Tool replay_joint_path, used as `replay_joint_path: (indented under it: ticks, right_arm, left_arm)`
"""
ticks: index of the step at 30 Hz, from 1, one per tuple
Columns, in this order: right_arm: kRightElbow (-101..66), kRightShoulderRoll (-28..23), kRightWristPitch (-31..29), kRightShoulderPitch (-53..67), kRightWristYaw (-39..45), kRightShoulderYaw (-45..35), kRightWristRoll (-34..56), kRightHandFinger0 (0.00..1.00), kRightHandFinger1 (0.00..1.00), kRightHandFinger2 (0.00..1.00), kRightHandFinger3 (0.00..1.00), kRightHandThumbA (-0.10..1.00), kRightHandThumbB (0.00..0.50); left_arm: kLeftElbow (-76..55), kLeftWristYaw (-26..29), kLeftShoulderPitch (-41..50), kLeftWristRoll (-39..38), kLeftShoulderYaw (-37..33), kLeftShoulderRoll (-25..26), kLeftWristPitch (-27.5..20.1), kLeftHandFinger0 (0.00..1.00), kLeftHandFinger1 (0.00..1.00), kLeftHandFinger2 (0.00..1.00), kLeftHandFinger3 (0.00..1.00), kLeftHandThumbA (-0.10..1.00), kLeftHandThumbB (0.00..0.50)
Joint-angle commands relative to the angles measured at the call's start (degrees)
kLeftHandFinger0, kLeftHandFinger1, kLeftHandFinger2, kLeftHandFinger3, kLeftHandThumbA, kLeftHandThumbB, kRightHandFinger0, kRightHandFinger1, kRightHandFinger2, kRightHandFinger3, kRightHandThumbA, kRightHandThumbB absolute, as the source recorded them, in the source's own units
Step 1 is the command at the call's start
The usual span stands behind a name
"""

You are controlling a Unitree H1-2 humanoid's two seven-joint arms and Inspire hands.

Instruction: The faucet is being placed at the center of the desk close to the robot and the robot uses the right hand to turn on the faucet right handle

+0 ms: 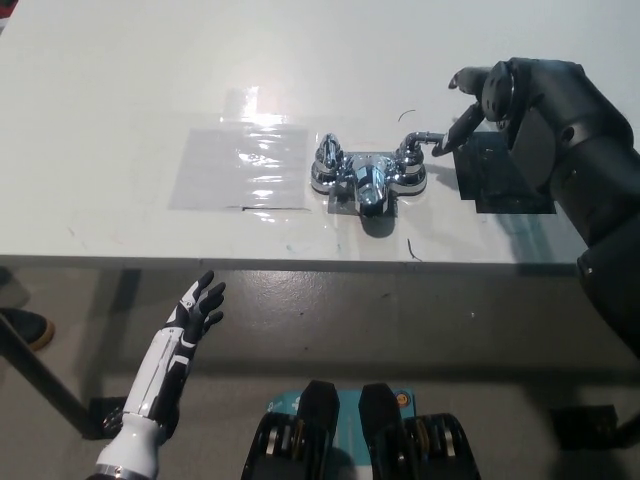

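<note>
A chrome faucet (366,178) stands near the front middle of the white desk (120,110), spout toward me. Its right handle (414,148) has a lever pointing right and slightly away. My black right hand (472,100) hovers just right of that handle, fingers apart, with one fingertip touching the lever's end. The left handle (327,158) stands untouched. My white left hand (197,309) rests open below the desk's front edge at the lower left.
A clear plastic sheet (240,165) is taped to the desk left of the faucet. A black square patch (500,175) lies right of it, partly under my right arm. A dark shoe (22,327) shows on the floor at far left.
</note>
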Motion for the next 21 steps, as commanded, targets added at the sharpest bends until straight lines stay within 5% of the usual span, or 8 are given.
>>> replay_joint_path:
  ticks: [1, 8, 15, 17, 21]
  right_arm:
    - [-0.9, -1.3, 2.0, -4.4, -3.6, 0.1, -0.9, 1.00, 1.00, 1.00, 1.00, 0.61, 0.500]
    - [-1.6, -2.1, -1.2, -5.7, 0.2, 0.3, -0.5, 1.00, 1.00, 1.00, 1.00, 0.69, 0.500]
    - [-5.5, -4.4, -7.6, -8.1, 20.7, -6.3, 7.1, 1.00, 1.00, 1.00, 1.00, 0.79, 0.500]
    - [-11.3, -6.5, -5.7, -7.9, 31.1, -10.6, 13.2, 1.00, 1.00, 1.00, 1.00, 0.75, 0.500]
    - [-26.5, -10.4, 2.5, -5.2, 38.5, -17.1, 21.9, 1.00, 1.00, 1.00, 1.00, 0.68, 0.500]
  left_arm:
    - [-1.5, -0.4, -0.7, 0.2, -0.1, 0.3, 0.1, 1.00, 1.00, 1.00, 1.00, 0.97, 0.133]
    - [-1.5, -0.6, -0.7, -0.2, -0.1, 0.1, 0.0, 1.00, 1.00, 1.00, 1.00, 0.96, 0.120]
    - [-1.1, -0.5, -1.3, 0.6, -0.1, 0.5, -0.3, 1.00, 1.00, 1.00, 1.00, 0.98, 0.138]
    - [-1.0, -0.6, -1.5, 0.3, 0.0, 0.6, -0.2, 1.00, 1.00, 1.00, 1.00, 0.98, 0.136]
    - [-1.0, -0.6, -1.6, 0.0, 0.2, 0.6, 0.0, 1.00, 1.00, 1.00, 1.00, 0.98, 0.138]
